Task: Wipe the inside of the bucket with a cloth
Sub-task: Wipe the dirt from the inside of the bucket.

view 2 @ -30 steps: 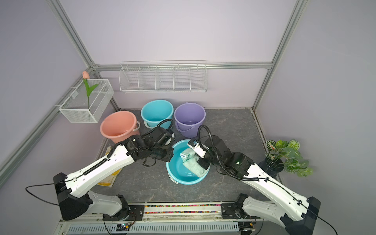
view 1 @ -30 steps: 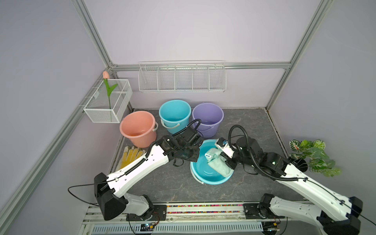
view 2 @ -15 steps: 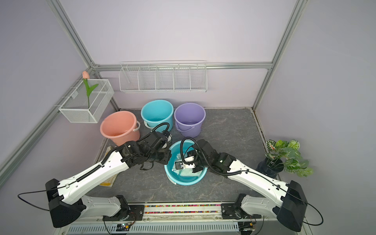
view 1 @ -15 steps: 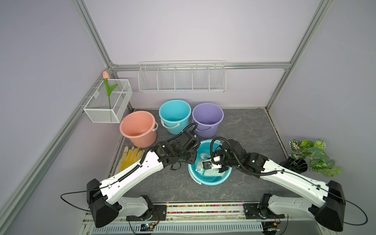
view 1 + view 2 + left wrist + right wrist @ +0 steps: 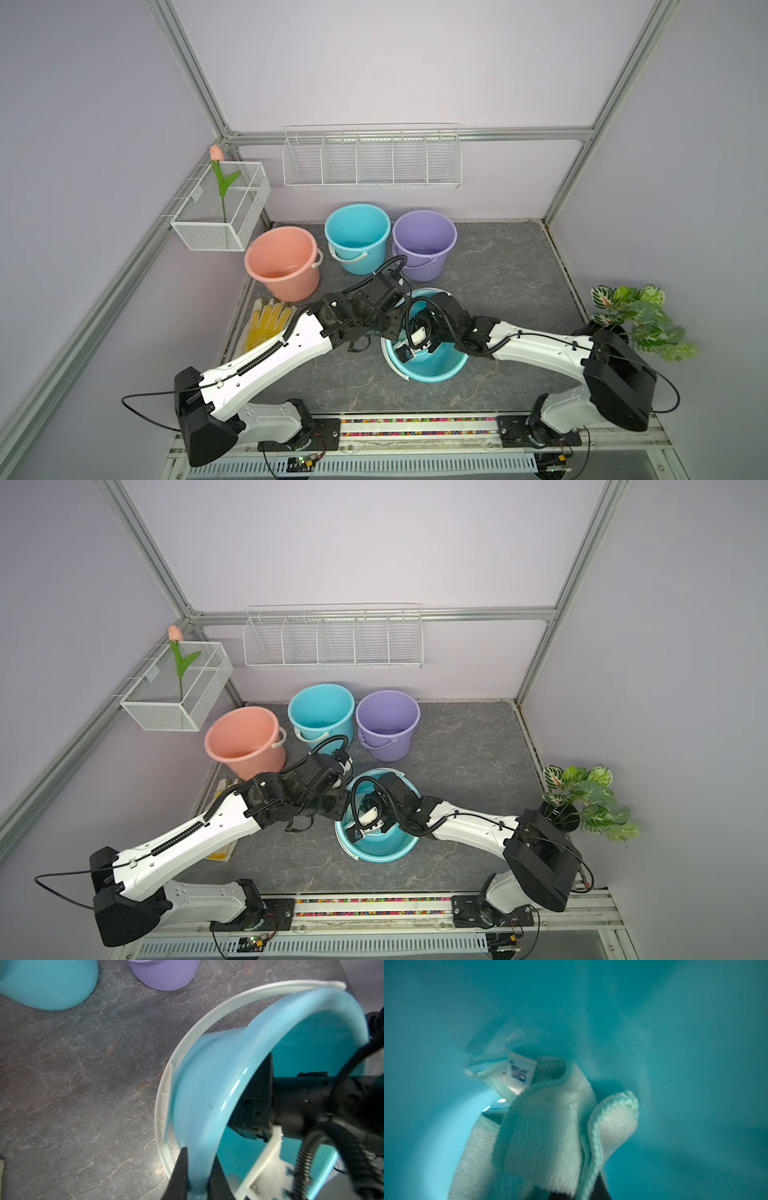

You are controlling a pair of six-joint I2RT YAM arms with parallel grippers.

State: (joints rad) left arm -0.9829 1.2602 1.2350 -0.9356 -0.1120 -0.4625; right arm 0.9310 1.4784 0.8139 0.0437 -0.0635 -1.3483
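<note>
Since right end effector (image 5: 579, 1192), pinching pale mint-green microfibre cloth (image 5: 546, 1126), has plunged inside tilted turquoise plastic bucket (image 5: 432, 365), rim clamped by left end effector (image 5: 197, 1174), wiping judged underway.

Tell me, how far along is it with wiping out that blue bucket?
Done: the left gripper is clamped on the rim of the bucket, steadying it, and the cloth is inside. In hand: the right gripper, shut on the cloth, holds it deep in the bucket. To do: finishing the wipe and taking the cloth out; how much is already wiped does not show.
</note>
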